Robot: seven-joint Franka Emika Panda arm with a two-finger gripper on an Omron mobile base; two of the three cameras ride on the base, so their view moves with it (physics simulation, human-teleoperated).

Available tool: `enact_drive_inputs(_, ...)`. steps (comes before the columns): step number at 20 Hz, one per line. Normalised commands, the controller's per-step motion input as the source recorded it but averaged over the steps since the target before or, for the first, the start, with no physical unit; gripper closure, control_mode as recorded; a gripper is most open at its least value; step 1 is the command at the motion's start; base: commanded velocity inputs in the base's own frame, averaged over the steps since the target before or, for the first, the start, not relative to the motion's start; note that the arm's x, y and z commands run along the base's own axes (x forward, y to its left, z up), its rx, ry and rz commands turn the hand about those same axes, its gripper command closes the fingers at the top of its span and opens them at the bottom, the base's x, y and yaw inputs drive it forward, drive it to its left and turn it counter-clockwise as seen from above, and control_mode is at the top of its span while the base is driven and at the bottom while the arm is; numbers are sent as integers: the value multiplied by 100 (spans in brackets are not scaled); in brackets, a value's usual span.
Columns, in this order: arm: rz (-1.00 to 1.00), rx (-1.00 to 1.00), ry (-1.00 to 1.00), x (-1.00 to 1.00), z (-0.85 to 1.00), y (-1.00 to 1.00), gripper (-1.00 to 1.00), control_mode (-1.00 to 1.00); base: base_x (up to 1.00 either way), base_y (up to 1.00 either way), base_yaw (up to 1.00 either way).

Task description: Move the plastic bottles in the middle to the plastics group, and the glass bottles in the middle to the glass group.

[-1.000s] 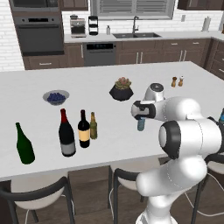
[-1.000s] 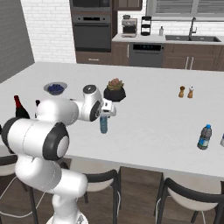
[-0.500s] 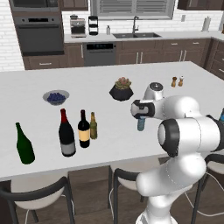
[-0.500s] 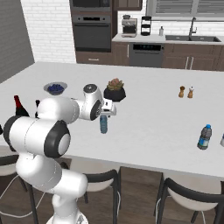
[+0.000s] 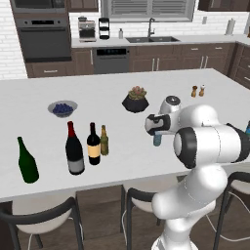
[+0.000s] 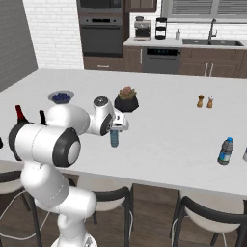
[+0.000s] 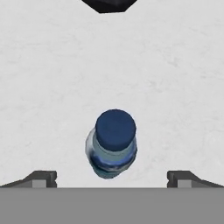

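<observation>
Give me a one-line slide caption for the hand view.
Open gripper poised just short of the upright blue bottle on the white counter.

We see bare desk [image 7: 175, 87] all around the plastic bottle [image 7: 112, 144], so the spread jaws have room on both its flanks at 3 and 9 o'clock. In the hand view a dark plant pot [image 7: 105, 4] sits at 12 o'clock, well apart. On the left base view, the wine bottles [image 5: 88, 146] crowd the desk at 9 o'clock, far off; toward 3 o'clock lies open surface.
</observation>
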Motion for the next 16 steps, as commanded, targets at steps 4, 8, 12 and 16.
enact_drive_inputs(4,0,1,0,9,-13,0,-100,-100,0,0,0)
enact_drive_inputs(8,0,1,0,7,-8,0,-100,-100,0,0,0)
enact_drive_inputs(12,0,0,0,8,0,0,-100,-100,0,0,0)
enact_drive_inputs(16,0,0,0,14,-1,0,-100,-100,0,0,0)
